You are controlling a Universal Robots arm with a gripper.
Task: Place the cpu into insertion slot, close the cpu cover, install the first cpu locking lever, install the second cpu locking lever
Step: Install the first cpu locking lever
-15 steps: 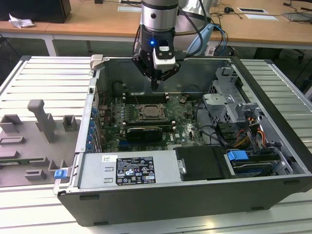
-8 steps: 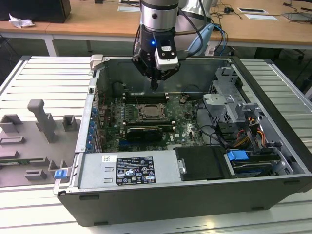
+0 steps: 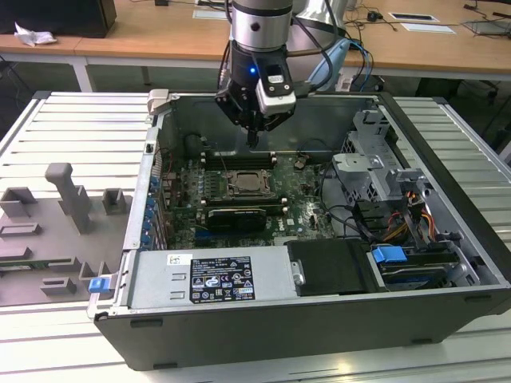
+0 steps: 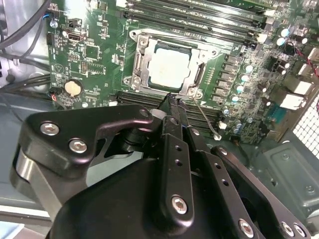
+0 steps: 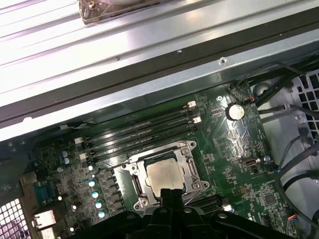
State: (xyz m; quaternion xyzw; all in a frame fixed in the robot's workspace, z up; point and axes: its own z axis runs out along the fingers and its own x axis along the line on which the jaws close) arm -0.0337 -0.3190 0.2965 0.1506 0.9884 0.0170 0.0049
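The cpu (image 4: 170, 67) lies flat in its socket on the green motherboard, its pale metal top facing up. The cpu cover (image 4: 138, 64) lies flat around it as a metal frame. A thin wire lever (image 4: 205, 119) sticks out from one socket corner. In the exterior view my gripper (image 3: 252, 142) hangs above the socket, just behind the cpu (image 3: 243, 182). My gripper (image 4: 172, 99) is shut with nothing between its fingers, and its tips hover over the socket's edge. The first wrist view shows the cpu (image 5: 164, 178) right beyond the gripper (image 5: 172, 191).
The motherboard sits inside an open black computer case (image 3: 447, 239). Memory slots (image 5: 139, 132) run beside the socket. A long black card (image 3: 235, 217) lies in front of it. Cables and a drive cage (image 3: 375, 171) fill the exterior view's right. A grey fixture block (image 3: 68, 195) stands at its left.
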